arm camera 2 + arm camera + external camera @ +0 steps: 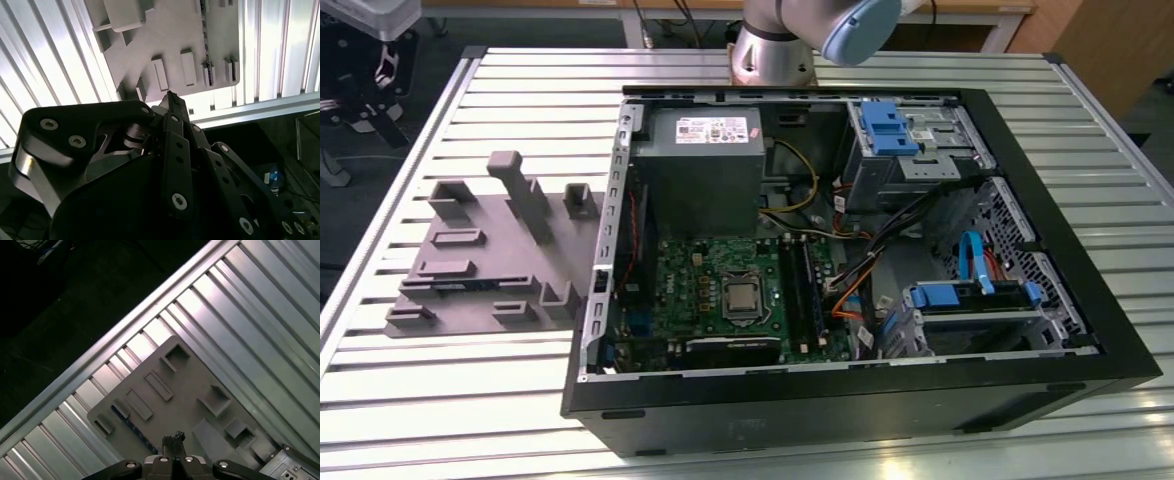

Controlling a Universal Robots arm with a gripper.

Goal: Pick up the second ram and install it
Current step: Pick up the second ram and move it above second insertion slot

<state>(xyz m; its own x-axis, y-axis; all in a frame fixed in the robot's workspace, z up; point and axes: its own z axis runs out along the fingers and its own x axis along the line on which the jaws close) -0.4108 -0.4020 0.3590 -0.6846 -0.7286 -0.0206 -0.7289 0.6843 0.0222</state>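
The second ram (131, 426) is a thin dark stick standing on edge in a slot of the grey fixture plate (187, 385). The second wrist view shows the ram (204, 35) as a narrow dark strip near the plate's (170, 30) edge. My gripper (173, 436) hangs high above the plate, fingertips pressed together with nothing between them. The second wrist view shows the gripper (171, 96) the same way, shut and apart from the ram. In the exterior view the fixture plate (467, 262) lies on the slatted table at the left of the open computer case (854, 400).
Inside the case lie the green motherboard (707, 290) with black memory slots (798, 290), a grey power supply (698, 160), blue drive brackets (887, 125) and loose cables. The arm's base (774, 50) stands behind the case. The table edge (115, 340) runs close to the plate.
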